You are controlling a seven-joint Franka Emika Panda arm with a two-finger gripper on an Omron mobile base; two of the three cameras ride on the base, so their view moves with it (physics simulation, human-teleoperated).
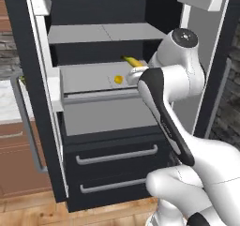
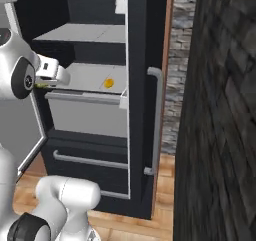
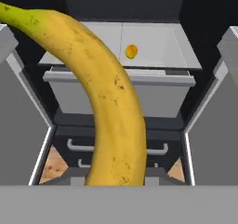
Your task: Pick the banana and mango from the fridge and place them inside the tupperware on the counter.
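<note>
Before the open fridge [image 1: 28, 94], a white robot arm is seen reaching toward the grey shelves inside the black appliance. At the end of the arm, the gripper [image 1: 132, 73] is clamped on the banana [image 3: 104, 97], which is held in front of the fridge's middle shelf. From the left base view, only a short yellow stretch of the banana with a dark tip [image 1: 131, 61] is seen poking out above the hand, toward the back of the fridge. From the hand view, the banana is seen very close, running as a thick, brown-speckled yellow arc from the upper left corner down to the bottom centre, where it is lost between the fingertips; the fingertips themselves are hidden behind it. On the middle shelf of the fridge, the mango [image 1: 118, 79] is seen lying as a small orange-yellow ball, just beside the hand and toward the fridge's left side in the left base view. In the hand view the mango [image 3: 131, 51] is seen beyond the banana, resting on the grey shelf surface above the grey drawer [image 3: 121, 95]. The fridge doors are swung open to both sides, and two dark lower drawers with grey bar handles [image 1: 117, 155] are seen beneath the shelves. Beside the fridge, to its left, a strip of the white counter [image 1: 9, 103] over brown cabinets is glimpsed.
</note>
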